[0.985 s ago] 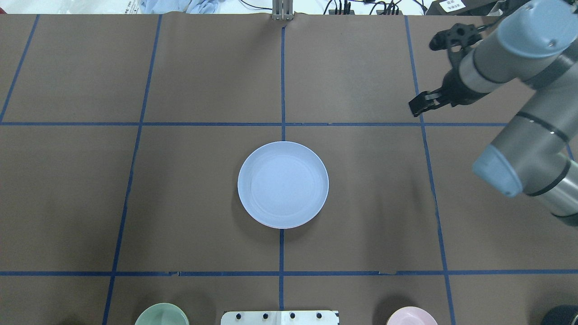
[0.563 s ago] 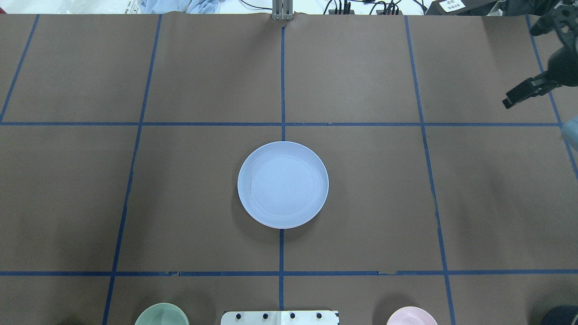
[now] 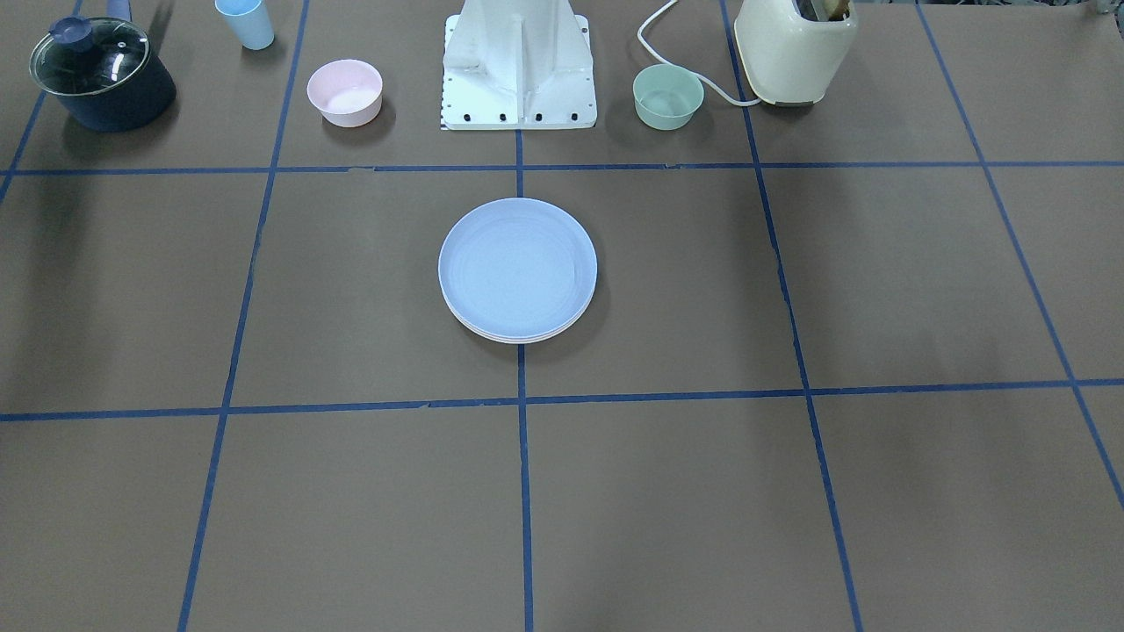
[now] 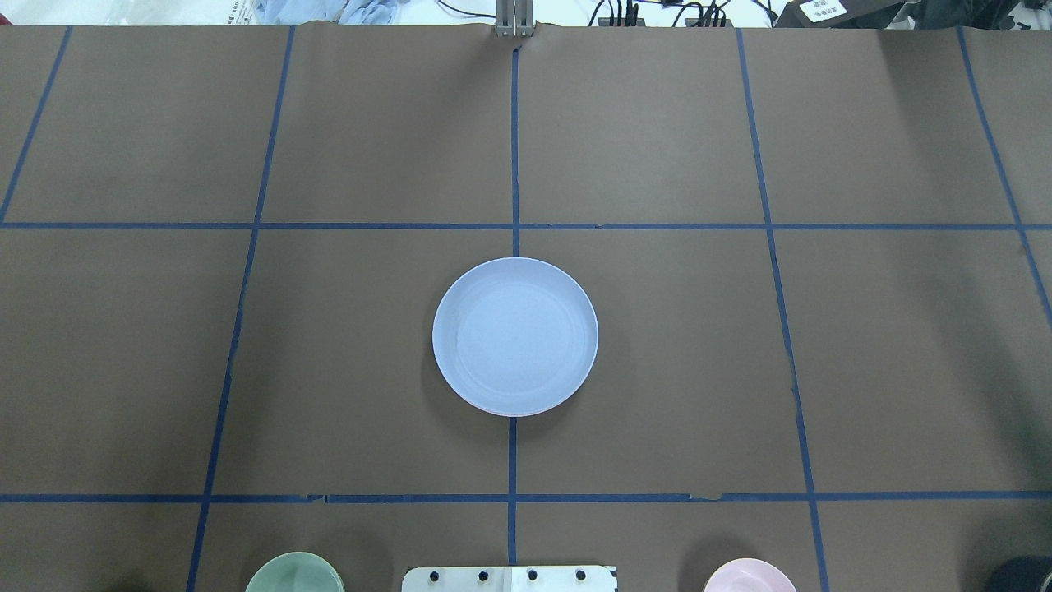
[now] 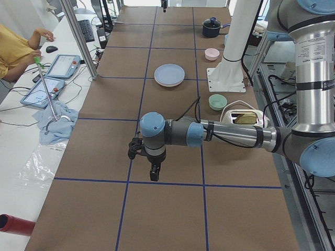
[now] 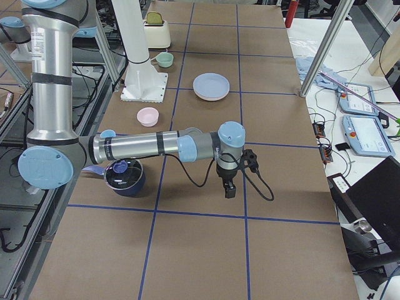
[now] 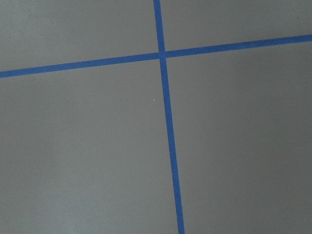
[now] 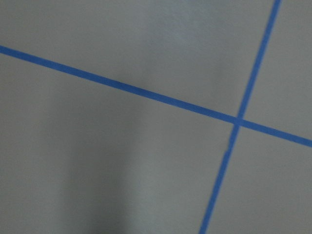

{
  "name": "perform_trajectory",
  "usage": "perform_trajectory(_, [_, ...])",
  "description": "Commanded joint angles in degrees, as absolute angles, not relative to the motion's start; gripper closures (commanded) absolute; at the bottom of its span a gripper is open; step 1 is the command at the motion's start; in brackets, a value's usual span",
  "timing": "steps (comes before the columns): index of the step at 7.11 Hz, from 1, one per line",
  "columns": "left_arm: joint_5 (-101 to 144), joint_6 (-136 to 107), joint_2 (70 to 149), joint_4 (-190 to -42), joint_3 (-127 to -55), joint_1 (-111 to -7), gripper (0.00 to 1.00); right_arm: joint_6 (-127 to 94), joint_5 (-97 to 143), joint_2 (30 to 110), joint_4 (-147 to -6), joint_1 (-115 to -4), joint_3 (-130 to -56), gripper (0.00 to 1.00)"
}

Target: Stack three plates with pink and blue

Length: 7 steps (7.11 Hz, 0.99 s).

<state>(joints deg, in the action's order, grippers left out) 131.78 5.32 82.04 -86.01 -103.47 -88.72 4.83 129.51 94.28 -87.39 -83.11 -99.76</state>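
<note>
The three plates sit in one stack at the middle of the table. The light blue plate is on top, also in the front view. A pink rim shows under it; the cream plate I cannot make out separately. The left gripper points down over bare table far from the stack, seen only in the left side view; I cannot tell if it is open. The right gripper hangs likewise over bare table, seen in the right side view and, small, at the top of the left one; I cannot tell its state. Both wrist views show only brown paper and blue tape.
Along the robot's side stand a dark pot with a glass lid, a light blue cup, a pink bowl, the white robot base, a mint-green bowl and a cream toaster.
The right arm has swung away to the right and left the overhead view. The plate stack has not moved.
</note>
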Motion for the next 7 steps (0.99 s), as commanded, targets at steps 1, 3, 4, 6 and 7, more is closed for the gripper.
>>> perform_trajectory(1, [131.7, 6.5, 84.4, -86.5, -100.9, -90.6, 0.00, 8.9, 131.0, 96.1, -87.9, -87.4, -99.3, 0.00])
perform_trajectory(3, [131.1, 5.8, 84.8, -86.2, -101.6, -90.6, 0.00, 8.9, 132.8, 97.5, -87.2, -87.5, -99.4, 0.00])
perform_trajectory(4, [131.1, 5.8, 84.2, -86.5, -101.3, -90.6, 0.00, 8.4, 132.6, 98.0, -87.1, -87.5, -99.4, 0.00])
perform_trajectory(6, [130.6, 6.1, 84.0, -86.5, -101.3, -90.6, 0.00, 8.4, 132.7, 98.7, -86.8, -87.5, -99.6, 0.00])
perform_trajectory(7, [130.3, 6.1, 83.8, -86.5, -101.3, -90.6, 0.00, 8.1, 132.6, 98.6, -86.8, -87.5, -99.5, 0.00])
